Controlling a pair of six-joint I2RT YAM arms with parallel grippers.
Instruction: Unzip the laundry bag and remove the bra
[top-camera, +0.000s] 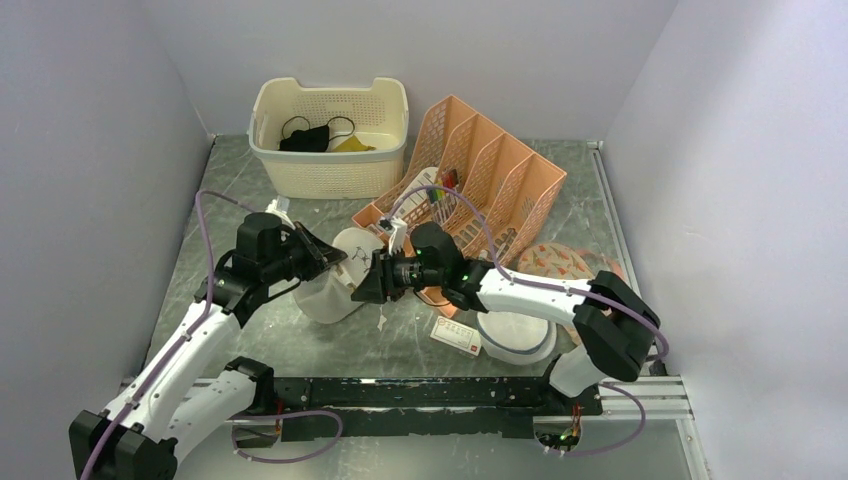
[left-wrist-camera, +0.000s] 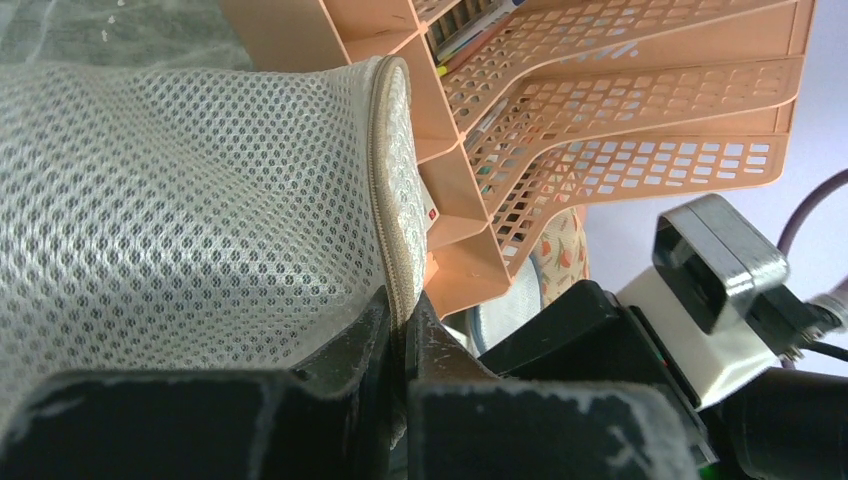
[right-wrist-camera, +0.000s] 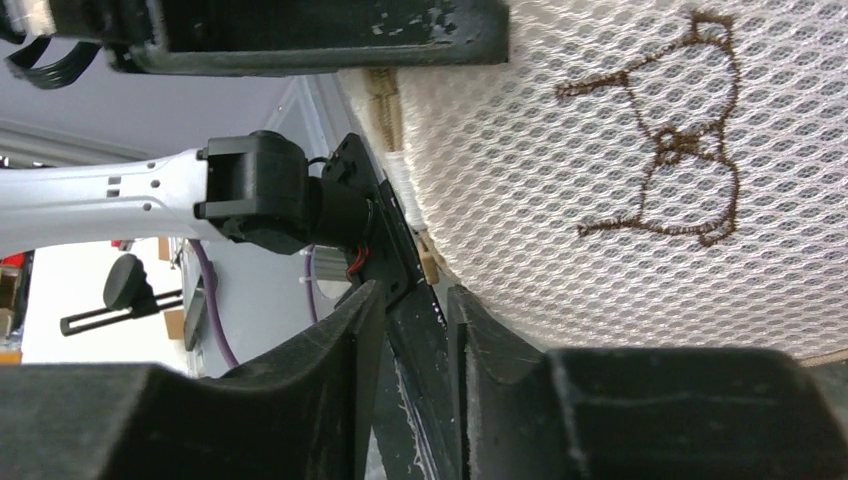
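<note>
Broadly, a grey marbled tabletop (top-camera: 300, 350) carries everything, walled in by pale panels on three sides. At the back right a peach slotted rack (top-camera: 500, 175) lies tipped over, and at the back left stands a cream perforated basket (top-camera: 330, 170) with a black cloth (top-camera: 305, 138) inside. In the middle, lifted between the two arms and just left of the rack, is the bag (top-camera: 335, 295): white fine mesh, drum-shaped, lying on its side with its round face toward the right arm. What it holds does not show through the mesh. Near the right arm a white disc (top-camera: 515, 338) with a grey-blue edge lies flat, with a small red-and-white card (top-camera: 457, 335) touching its left side. The left tool (left-wrist-camera: 400, 340) is pressed together on the bag's tan zipper rim (left-wrist-camera: 385, 200), pinching it at the bag's upper edge. The right tool (right-wrist-camera: 415, 320) sits against the bag's face beside that rim; its fingers stand narrowly apart with nothing between them. Brown stitching (right-wrist-camera: 680, 150) marks the face.
</note>
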